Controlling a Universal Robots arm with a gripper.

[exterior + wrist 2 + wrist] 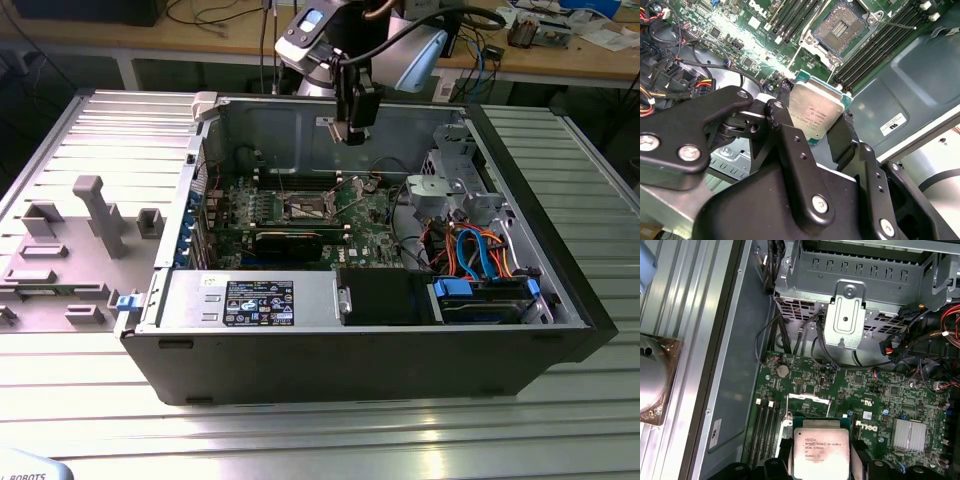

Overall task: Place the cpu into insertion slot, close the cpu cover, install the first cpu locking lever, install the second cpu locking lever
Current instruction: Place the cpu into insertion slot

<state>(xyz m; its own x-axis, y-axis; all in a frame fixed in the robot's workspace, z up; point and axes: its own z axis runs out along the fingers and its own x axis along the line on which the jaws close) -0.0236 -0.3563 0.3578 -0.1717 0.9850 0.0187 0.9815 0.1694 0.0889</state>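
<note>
Now: end effector [812,119] clamps cpu [817,110] by two opp. edges; cpu hangs well above insertion slot [842,30], no contact; slot contacts exposed, nothing seated.

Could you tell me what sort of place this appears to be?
Probably a robotics lab or electronics workshop: an open computer case sits on a ribbed metal table, a cable-strewn workbench stands behind, and the end effector holds the cpu.
</note>
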